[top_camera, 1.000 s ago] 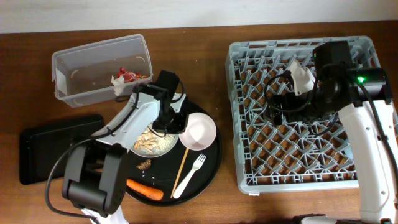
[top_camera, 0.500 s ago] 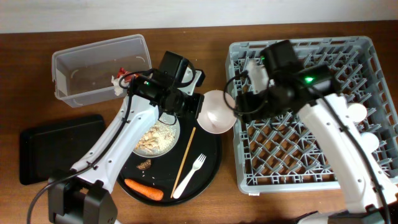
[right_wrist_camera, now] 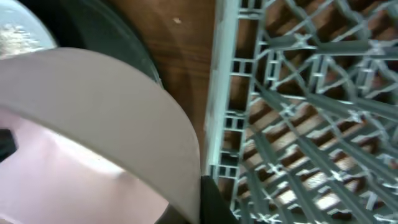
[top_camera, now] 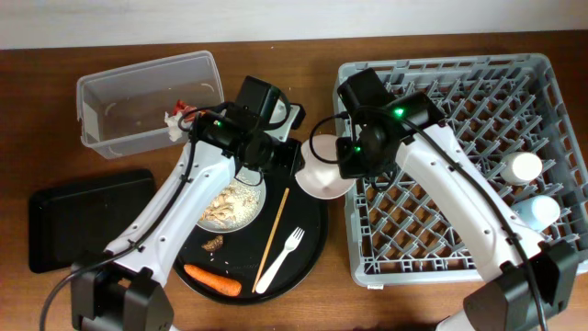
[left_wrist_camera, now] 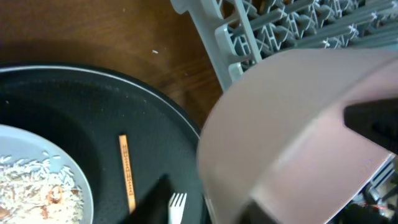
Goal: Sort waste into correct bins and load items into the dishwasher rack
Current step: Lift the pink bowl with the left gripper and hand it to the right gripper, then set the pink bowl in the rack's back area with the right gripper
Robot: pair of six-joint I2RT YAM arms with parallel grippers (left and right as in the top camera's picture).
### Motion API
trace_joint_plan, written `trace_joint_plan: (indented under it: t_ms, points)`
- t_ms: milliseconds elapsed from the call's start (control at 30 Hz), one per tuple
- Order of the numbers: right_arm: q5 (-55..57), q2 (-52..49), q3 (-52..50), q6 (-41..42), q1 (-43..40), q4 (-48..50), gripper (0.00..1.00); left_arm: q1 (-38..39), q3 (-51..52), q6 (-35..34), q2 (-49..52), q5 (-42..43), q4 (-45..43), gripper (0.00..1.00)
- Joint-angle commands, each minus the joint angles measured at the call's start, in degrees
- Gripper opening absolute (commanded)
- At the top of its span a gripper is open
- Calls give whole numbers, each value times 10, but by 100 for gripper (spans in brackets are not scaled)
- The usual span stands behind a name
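1. Pinkish-white bowl [top_camera: 323, 176] hung above the middle of the worktop [top_camera: 55, 55], between the round black tray [top_camera: 308, 244] and the left wall of the grey dishwasher rack [top_camera: 441, 64].
2. The left fingers [top_camera: 292, 161] were opening at the bowl's left side. The right fingers [top_camera: 347, 165] sat at its right side, one dark tip against the rim in the right wrist view. I could not tell whether they were together or apart.
3. On the round tray, toward the front edge, lay the white plate [top_camera: 250, 191] with rice scraps [top_camera: 225, 204], a brown bit [top_camera: 214, 244], the carrot [top_camera: 213, 279], the cream fork [top_camera: 283, 257] and a wooden stick [top_camera: 273, 237].
4. Near the back-left corner, the clear tub [top_camera: 101, 92] held the red wrapper [top_camera: 188, 110] and the white paper scrap [top_camera: 175, 124]. The flat black tray [top_camera: 78, 216] lay by the left edge.
5. The white cup [top_camera: 519, 167] and the pale blue cup [top_camera: 535, 211] lay in the rack near the right edge.
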State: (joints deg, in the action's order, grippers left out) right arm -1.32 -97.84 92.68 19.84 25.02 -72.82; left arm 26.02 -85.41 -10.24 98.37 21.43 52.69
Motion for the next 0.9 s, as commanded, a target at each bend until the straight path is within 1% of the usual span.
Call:
trace_joint_plan:
  t_ms: [0, 67, 133, 167, 200, 267, 333, 400, 467, 500, 533, 567, 733, 867]
  points:
    - [130, 46, 25, -2, -4, -21, 4, -23, -8, 5, -25, -9, 15, 35]
    - [252, 67, 33, -2, -27, -28, 4, -61, -8, 5, -55, -38, 46, 35]
    - [418, 77, 33, -2, -61, -12, 4, -115, -8, 5, -80, -66, 85, 36]
    - [492, 77, 33, -2, -83, 6, 4, -137, -8, 5, -85, -64, 95, 36]
    - [544, 76, 33, -2, -103, 29, 4, -159, -8, 5, -87, -64, 104, 36]
    - [621, 71, 33, -5, -155, 98, 4, -189, -7, 5, -87, -63, 113, 36]
    - [632, 55, 33, -28, -221, 176, 4, -201, -7, 5, -87, -63, 112, 36]
    - [656, 22, 33, -32, -271, 222, 4, -201, -7, 5, -87, -63, 112, 36]
    - [704, -21, 33, -74, -301, 271, 4, -201, -7, 5, -87, -63, 112, 36]
    - [751, -65, 33, -132, -321, 327, 4, -201, -7, 5, -87, -63, 113, 35]
    - [757, -92, 33, -156, -330, 353, 4, -201, -7, 5, -87, -62, 113, 35]
    - [755, -126, 33, -156, -333, 367, 4, -201, -7, 5, -87, -62, 113, 35]
    - [750, -227, 32, -151, -316, 366, 4, -201, -7, 4, -87, -62, 113, 35]
    - [655, -243, 32, -103, -285, 299, 5, -201, -7, 4, -87, -57, 115, 35]
